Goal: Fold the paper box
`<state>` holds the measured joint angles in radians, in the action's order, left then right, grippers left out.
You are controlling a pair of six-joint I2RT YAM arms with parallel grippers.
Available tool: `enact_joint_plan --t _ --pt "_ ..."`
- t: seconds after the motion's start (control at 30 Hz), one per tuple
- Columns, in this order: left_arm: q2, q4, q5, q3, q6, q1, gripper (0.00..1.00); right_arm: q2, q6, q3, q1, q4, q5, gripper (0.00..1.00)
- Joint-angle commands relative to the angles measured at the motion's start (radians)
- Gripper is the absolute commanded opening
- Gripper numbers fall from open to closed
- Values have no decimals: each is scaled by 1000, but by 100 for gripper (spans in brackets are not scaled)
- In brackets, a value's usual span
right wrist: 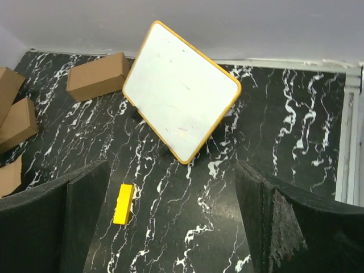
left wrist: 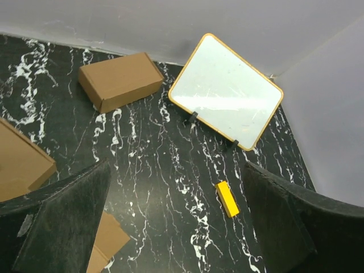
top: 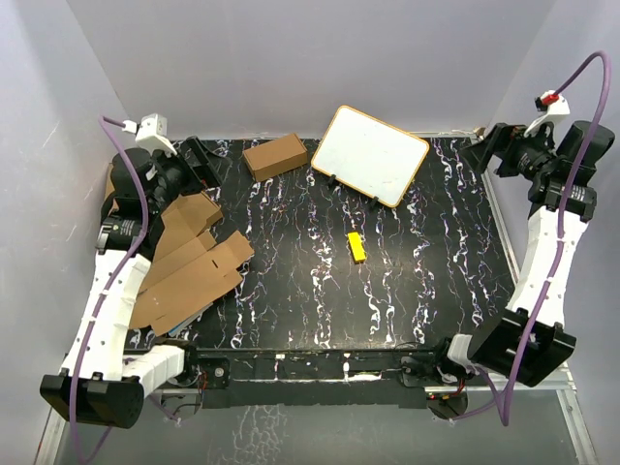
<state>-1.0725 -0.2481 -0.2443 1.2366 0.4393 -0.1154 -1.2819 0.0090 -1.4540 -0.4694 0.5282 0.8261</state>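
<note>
The paper box (top: 189, 266) lies flat and unfolded on the left side of the black marbled table, a brown cardboard sheet with flaps spread out. Parts of it show at the left edge of the left wrist view (left wrist: 23, 165) and of the right wrist view (right wrist: 17, 119). My left gripper (top: 199, 155) hangs above the back left of the table, beyond the sheet, open and holding nothing (left wrist: 176, 168). At the back right my right gripper (top: 484, 153) is raised, open too, with nothing between its fingers (right wrist: 170, 168).
A closed brown cardboard box (top: 275, 156) sits at the back centre. A white board with a wooden frame (top: 370, 155) stands propped behind the middle. A small yellow block (top: 356, 246) lies near the centre. Grey walls enclose the table (top: 455, 281).
</note>
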Motion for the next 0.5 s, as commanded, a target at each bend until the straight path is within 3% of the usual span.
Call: enact_joint_plan --t 0.0,0.33,0.47 --pt "57 22 60 -38 7 -10 97 -7 35 29 -50 -48 -5 99" --pt "51 88 11 -123 20 -19 97 4 72 168 -104 -130 110 99" --pt "-1 41 22 -109 -28 -78 97 31 -65 242 -26 -123 144 99"
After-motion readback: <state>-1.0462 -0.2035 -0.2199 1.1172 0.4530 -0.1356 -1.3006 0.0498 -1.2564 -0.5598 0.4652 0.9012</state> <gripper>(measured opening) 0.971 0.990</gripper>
